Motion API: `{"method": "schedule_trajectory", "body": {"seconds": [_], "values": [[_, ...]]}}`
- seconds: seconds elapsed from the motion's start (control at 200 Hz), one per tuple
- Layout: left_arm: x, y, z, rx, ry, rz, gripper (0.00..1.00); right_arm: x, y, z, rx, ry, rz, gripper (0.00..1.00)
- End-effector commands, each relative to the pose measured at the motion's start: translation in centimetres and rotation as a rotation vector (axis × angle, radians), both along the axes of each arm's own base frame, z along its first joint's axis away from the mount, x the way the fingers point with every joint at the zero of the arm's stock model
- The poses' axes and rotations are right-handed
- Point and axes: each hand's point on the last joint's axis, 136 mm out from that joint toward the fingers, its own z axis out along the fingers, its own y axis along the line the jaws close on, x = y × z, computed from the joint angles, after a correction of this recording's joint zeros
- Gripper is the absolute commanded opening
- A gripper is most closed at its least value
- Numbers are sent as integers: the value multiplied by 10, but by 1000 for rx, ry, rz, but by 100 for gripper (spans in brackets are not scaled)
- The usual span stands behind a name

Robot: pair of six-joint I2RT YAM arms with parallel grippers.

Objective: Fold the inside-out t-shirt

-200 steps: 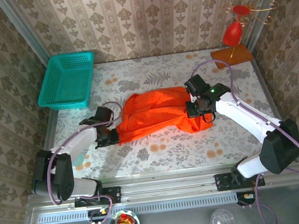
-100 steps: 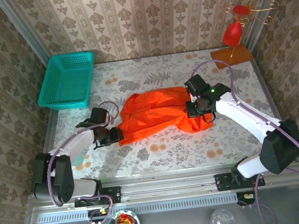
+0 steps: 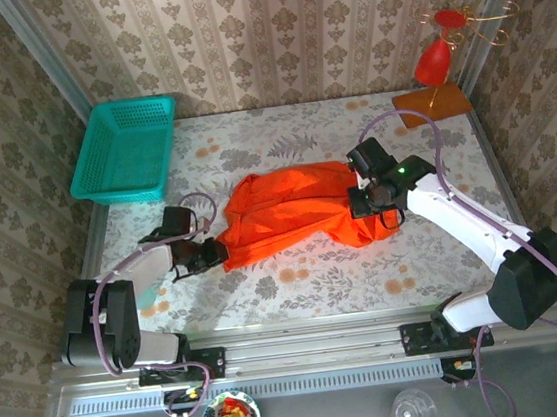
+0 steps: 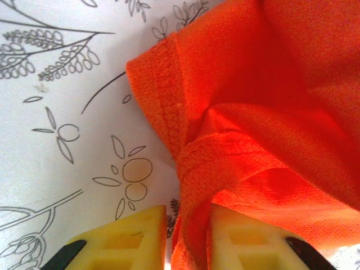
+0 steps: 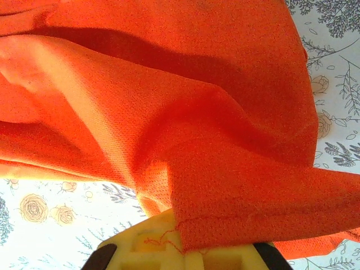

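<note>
The inside-out t-shirt lies bunched in a long, crumpled band across the middle of the table, stretched between the two arms. The left claw sits at the near-left end of the cloth. The left wrist view shows its yellow pads closing on a gathered fold of the stitched hem, with orange cloth filling the gap between them. The right claw is at the opposite end of the t-shirt. It is closed, and in the right wrist view a seamed edge of the shirt comes out right at its tips and drapes over them, so it appears to pinch that edge. Holding both ends this way would probably let the arms pull the shirt taut and spread it flat, since it is too rumpled to fold as it lies.

A teal basket stands at the far-left corner, well apart from the shirt. A red ornament on its wooden base stands at the far-right corner, behind the right arm. Neither touches the cloth. If the right arm swings back and outward, the ornament is the nearer hazard. The patterned table around the shirt offers room to spread it.
</note>
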Motion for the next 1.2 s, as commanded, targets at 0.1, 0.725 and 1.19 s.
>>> {"method": "schedule_trajectory", "body": {"seconds": [0.1, 0.725, 1.19], "values": [[2, -10, 9, -72, -38, -39, 16, -5, -5, 4, -1, 5, -12, 1], [30, 5, 349, -363, -842, -10, 0, 31, -8, 166, 265, -530, -69, 0], [64, -28, 381, -644, -903, -88, 0, -41, -108, 442, 130, -1180, -262, 0]]}}
